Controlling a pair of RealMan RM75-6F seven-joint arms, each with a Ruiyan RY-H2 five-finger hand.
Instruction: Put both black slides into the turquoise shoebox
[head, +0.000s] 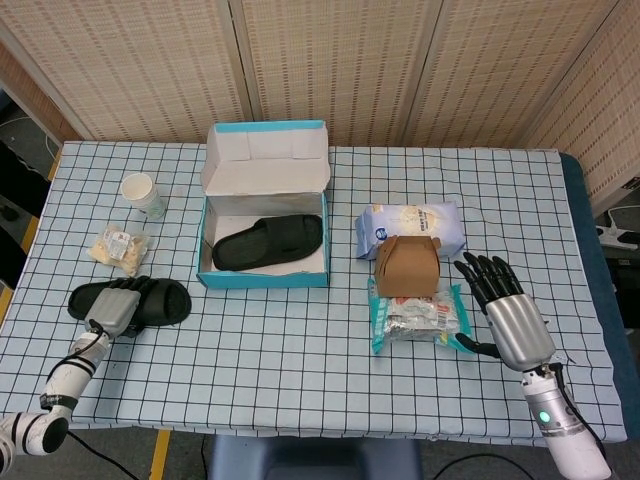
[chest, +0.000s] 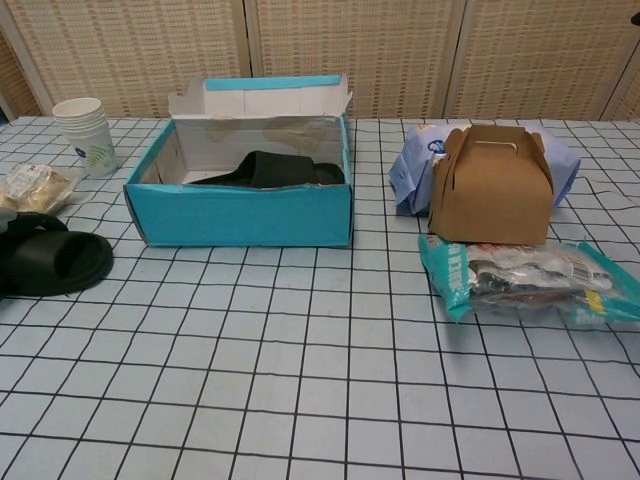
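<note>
Head view shows my left hand (head: 113, 312) fingers-down over the black rubber slide (head: 135, 301) lying lengthwise along the table's left edge, left of the turquoise cardboard shoebox (head: 262, 277).

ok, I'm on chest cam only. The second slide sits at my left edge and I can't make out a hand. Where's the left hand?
Observer: Head view shows the left hand lying on the left part of that black slide, fingers across its top. I can't tell whether it grips.
Operator: Right hand?
Observer: The right hand is open with fingers spread, just right of the teal snack packet. It holds nothing.
Operator: Room in the box?
Observer: Probably. The other slide lies flat in the turquoise shoebox, with bare floor showing beside it, toward the lid.
</note>
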